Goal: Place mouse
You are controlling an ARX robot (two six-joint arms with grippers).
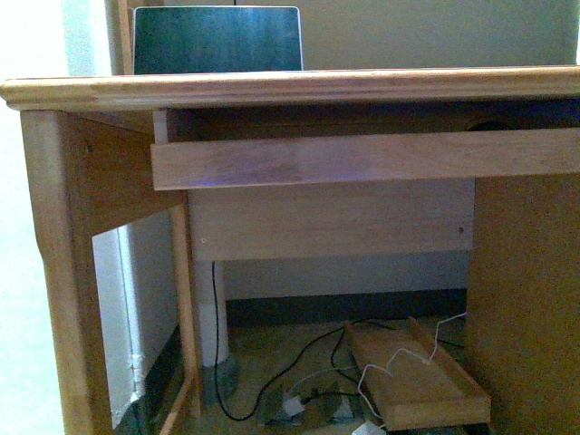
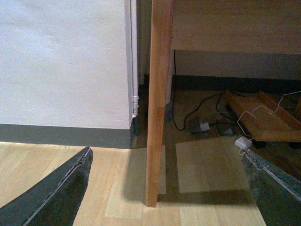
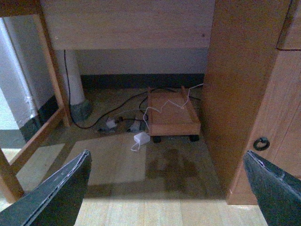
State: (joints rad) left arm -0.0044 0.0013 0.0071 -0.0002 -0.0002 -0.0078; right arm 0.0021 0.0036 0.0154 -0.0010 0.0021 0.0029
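Observation:
A small dark rounded hump [image 1: 494, 126], apparently the mouse, peeks over the front rail of the pull-out tray [image 1: 362, 159] under the desk top [image 1: 290, 88]; most of it is hidden. Neither arm shows in the front view. My left gripper [image 2: 167, 153] is open, low over the wooden floor, facing the desk leg [image 2: 157, 94], with nothing between its dark fingers [image 2: 70, 181]. My right gripper [image 3: 167, 154] is also open and empty, facing the space under the desk. The mouse appears in neither wrist view.
A laptop [image 1: 217, 41] stands open on the desk top at the back left. Under the desk sit a wheeled wooden stand [image 3: 171, 113], black and white cables and a white adapter [image 3: 141, 139]. A cabinet side with a ring pull [image 3: 261, 143] closes the right.

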